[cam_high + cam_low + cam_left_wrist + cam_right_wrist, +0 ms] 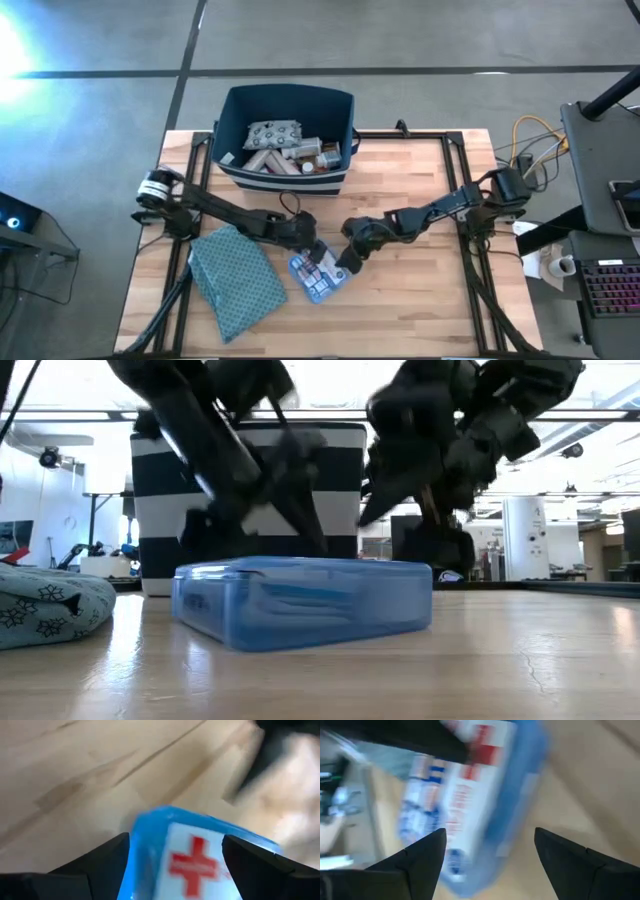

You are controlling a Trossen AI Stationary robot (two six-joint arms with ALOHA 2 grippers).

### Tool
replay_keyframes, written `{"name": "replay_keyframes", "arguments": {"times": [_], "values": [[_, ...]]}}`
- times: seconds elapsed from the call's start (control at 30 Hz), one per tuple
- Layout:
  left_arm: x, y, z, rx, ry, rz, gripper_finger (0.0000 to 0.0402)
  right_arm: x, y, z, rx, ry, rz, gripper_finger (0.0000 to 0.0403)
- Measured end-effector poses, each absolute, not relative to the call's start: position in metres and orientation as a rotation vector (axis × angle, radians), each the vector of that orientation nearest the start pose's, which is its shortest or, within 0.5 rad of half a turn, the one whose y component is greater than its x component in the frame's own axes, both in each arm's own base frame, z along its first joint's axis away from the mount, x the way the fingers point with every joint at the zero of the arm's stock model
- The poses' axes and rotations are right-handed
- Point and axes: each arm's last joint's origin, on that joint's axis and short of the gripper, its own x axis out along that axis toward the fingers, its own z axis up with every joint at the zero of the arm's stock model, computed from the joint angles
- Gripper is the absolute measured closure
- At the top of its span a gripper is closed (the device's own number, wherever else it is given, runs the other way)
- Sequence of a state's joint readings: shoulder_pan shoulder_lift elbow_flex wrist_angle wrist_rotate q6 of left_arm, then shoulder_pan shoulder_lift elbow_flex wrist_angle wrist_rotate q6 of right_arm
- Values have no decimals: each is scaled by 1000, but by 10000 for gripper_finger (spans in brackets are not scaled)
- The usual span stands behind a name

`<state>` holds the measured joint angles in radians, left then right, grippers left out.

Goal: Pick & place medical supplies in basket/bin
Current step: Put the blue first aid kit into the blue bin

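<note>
Red-cross box flat on table between open, empty left gripper and right gripper; cloth beside, bin beyond.

A teal dotted cloth lies crumpled on the wooden surface, toward its left front corner. Off the surface's right edge stand a keyboard and a white mug, with yellow cables farther back.
</note>
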<state>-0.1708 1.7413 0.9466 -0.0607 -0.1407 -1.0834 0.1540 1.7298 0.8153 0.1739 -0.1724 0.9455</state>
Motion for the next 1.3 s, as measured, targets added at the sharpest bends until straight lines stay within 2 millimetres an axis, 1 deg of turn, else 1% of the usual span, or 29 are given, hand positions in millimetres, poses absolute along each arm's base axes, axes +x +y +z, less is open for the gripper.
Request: {"name": "replay_keyframes", "arguments": {"times": [0.07, 0.2, 0.3, 0.37, 0.5, 0.57, 0.63, 0.73, 0.87, 0.93, 1.07, 1.2, 1.3], "values": [[331, -57, 173, -881, 763, 412, 105, 322, 56, 139, 885, 845, -111, 110], [308, -70, 196, -871, 805, 422, 105, 318, 55, 145, 887, 839, -139, 110], [292, -91, 207, -912, 840, 397, 105, 315, 55, 142, 881, 860, -153, 110], [284, -108, 206, -932, 866, 370, 105, 315, 56, 143, 882, 853, -147, 110], [275, -138, 191, -992, 934, 383, 105, 316, 56, 141, 899, 853, -148, 110], [276, -146, 182, -1018, 943, 392, 105, 319, 57, 140, 905, 838, -127, 110], [284, -151, 174, -1047, 919, 374, 105, 321, 57, 139, 913, 833, -109, 110], [296, -155, 163, -1076, 881, 346, 105, 324, 56, 131, 917, 838, -108, 110], [306, -160, 145, -1070, 899, 377, 105, 330, 57, 120, 974, 851, -55, 110], [309, -162, 140, -1079, 898, 382, 105, 333, 59, 111, 1006, 868, -12, 110], [310, -165, 126, -1069, 930, 395, 105, 340, 61, 103, 1072, 898, 35, 110], [310, -166, 115, -1063, 952, 419, 105, 342, 61, 102, 1072, 900, 35, 110], [311, -166, 110, -1057, 953, 429, 105, 342, 61, 108, 1060, 884, 50, 110]]}}
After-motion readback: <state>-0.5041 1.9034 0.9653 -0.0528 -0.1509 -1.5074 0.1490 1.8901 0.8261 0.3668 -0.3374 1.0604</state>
